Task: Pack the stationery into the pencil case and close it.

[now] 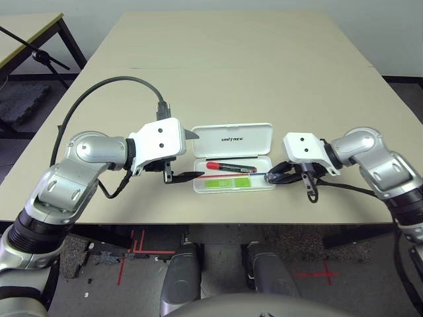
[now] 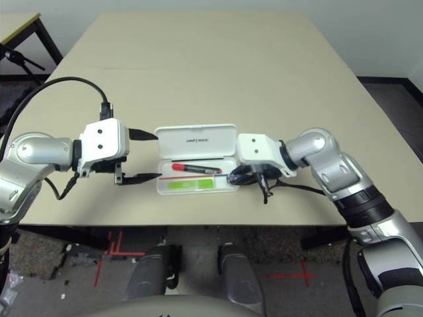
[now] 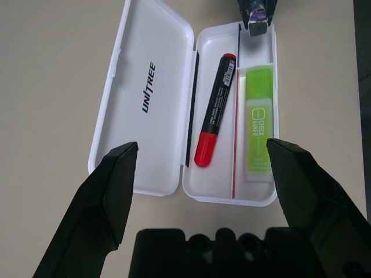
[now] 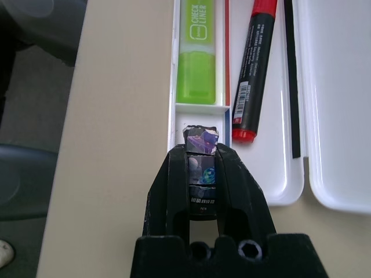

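White case (image 1: pixel 232 140), lime-green highlighter (image 1: pixel 229 183)

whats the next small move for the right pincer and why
Probably lower a little and open. The right pincer is shut on the small dark block, poised over the empty end compartment of the open pencil case; highlighter and marker are already inside.

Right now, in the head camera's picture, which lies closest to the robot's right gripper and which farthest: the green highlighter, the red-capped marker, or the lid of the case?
1. Highlighter, front of the tray, nearest the right gripper.
2. Marker, behind it.
3. Lid, folded open at the back.
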`<state>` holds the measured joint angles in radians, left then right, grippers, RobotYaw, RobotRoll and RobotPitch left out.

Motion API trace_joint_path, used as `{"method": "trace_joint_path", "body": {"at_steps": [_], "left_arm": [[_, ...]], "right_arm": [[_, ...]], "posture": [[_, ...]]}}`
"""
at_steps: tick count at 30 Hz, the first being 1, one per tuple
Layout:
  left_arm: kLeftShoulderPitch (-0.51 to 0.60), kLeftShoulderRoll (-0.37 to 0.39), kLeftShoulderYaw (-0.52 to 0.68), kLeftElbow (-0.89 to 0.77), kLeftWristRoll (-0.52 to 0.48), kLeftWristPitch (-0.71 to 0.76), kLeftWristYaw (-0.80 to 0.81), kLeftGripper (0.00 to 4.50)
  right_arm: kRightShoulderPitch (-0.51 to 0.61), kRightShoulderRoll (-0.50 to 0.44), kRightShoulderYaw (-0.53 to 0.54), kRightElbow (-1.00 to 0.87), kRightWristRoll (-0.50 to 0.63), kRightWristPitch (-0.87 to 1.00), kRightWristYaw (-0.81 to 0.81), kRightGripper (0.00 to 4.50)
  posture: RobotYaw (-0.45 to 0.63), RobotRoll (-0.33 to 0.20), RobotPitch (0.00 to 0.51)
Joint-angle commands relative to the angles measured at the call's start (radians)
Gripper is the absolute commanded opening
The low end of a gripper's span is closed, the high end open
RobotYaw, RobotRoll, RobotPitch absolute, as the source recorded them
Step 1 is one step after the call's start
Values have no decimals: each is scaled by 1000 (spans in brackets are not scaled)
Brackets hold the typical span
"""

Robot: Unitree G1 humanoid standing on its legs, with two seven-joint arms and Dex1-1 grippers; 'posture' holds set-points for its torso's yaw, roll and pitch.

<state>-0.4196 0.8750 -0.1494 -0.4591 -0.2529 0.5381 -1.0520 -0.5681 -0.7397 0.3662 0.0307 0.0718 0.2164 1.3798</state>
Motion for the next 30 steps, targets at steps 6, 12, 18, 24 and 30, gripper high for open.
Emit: {"method": "trace_joint_path", "body": {"at_steps": [6, 12, 18, 24, 30], "left_arm": [[18, 8, -13, -23, 10, 13, 12, 4500], [22, 11, -13, -26, 11, 15, 18, 4500], [23, 8, -15, -22, 14, 11, 19, 4500], [26, 9, -18, -14, 20, 5, 17, 4500], [45, 20, -8, -10, 21, 3, 12, 4500]], "right_arm": [[-15, 34, 32, 18, -29, -25, 6, 341], [-19, 36, 32, 21, -41, -29, 16, 341], [-22, 35, 25, 15, -42, -6, 14, 2837], [-29, 29, -36, -31, 49, 104, 29, 4485], [-63, -116, -161, 0, 159, 230, 105, 4485]], "posture": [[78, 0, 110], [79, 0, 110], [79, 0, 110], [73, 0, 108], [75, 0, 110]]}}
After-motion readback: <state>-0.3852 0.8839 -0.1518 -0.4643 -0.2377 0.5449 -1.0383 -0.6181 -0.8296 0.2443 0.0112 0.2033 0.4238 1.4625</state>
